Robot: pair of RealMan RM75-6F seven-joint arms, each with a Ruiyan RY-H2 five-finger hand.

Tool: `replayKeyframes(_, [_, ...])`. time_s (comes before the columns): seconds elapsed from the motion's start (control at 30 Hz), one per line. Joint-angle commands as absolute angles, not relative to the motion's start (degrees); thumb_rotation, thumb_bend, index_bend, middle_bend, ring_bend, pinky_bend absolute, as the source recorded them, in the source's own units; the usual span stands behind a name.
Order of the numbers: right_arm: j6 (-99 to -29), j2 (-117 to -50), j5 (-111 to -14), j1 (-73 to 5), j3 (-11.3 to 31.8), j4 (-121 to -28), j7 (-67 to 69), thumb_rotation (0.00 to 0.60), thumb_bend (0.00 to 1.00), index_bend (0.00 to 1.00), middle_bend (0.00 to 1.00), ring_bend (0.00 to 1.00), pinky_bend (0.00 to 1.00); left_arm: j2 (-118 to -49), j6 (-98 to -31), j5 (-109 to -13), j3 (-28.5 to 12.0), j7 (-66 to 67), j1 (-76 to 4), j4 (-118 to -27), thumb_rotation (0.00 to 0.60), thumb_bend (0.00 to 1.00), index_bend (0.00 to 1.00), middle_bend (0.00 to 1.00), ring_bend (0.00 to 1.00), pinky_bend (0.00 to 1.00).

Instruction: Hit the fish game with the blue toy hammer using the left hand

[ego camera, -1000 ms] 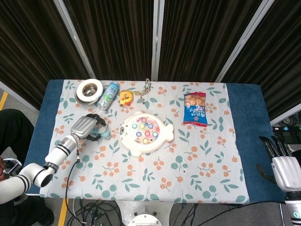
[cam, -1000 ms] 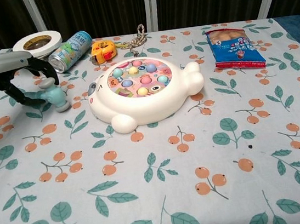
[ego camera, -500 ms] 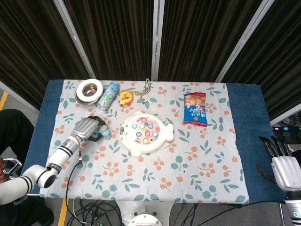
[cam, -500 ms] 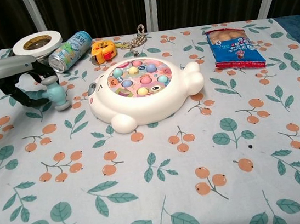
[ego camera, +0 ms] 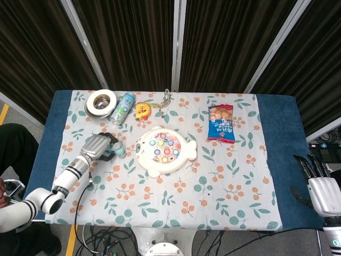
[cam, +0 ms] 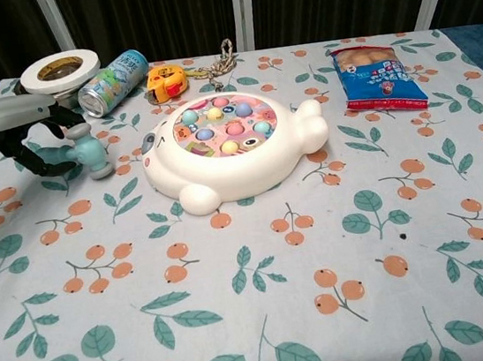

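Note:
The white fish game (ego camera: 165, 150) (cam: 228, 147), with pastel buttons on its pink top, lies mid-table. Left of it, my left hand (ego camera: 97, 145) (cam: 25, 126) wraps its dark fingers around the blue toy hammer (cam: 89, 153) (ego camera: 118, 150); the hammer's pale blue head pokes out toward the game, just above the cloth. A small gap separates the hammer head from the game's edge. My right hand (ego camera: 321, 184) hangs off the table's right edge, fingers apart, holding nothing.
Along the back stand a tape roll (ego camera: 100, 102), a can lying on its side (ego camera: 122, 108), a yellow tape measure (ego camera: 142, 110) with a cord, and a blue snack bag (ego camera: 220, 123). The floral cloth (cam: 323, 259) covers the table.
My left hand has barely moved while keeping hold of the hammer; the hammer head has stayed about where it was. The right hand has not moved.

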State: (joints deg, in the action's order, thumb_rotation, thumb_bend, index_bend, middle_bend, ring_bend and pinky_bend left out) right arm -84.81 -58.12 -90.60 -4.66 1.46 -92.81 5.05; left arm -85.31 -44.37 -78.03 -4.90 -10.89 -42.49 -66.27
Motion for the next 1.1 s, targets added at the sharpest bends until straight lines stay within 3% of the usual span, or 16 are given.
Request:
replayKeyframes(0.03, [-84.84, -58.1, -90.6, -4.65, 1.46, -92.81, 5.03, 0.6, 0.23, 0.0, 0.13, 0.0, 0.0, -85.35, -44.55, -78.08, -4.89, -10.94, -42.46, -66.33, 0.6, 0.38, 0.43, 0.37, 0.21, 0.25])
replayKeyframes(0.7, [-84.7, -58.14, -90.42, -4.65, 1.42, -92.91, 4.81, 0.6, 0.23, 0.0, 0.14, 0.0, 0.0, -86.12, -45.5, -79.25, -4.45, -13.19, -42.43, -64.66, 0.6, 0.45, 0.51, 0.44, 0.26, 0.29])
replayKeyframes(1.1, [-84.86, -58.02, -90.46, -4.5, 1.35, -93.34, 4.32, 0.6, 0.23, 0.0, 0.14, 0.0, 0.0, -85.86, -51.94, -84.49, -3.83, -22.21, -41.35, -62.86, 0.6, 0.5, 0.56, 0.5, 0.32, 0.36])
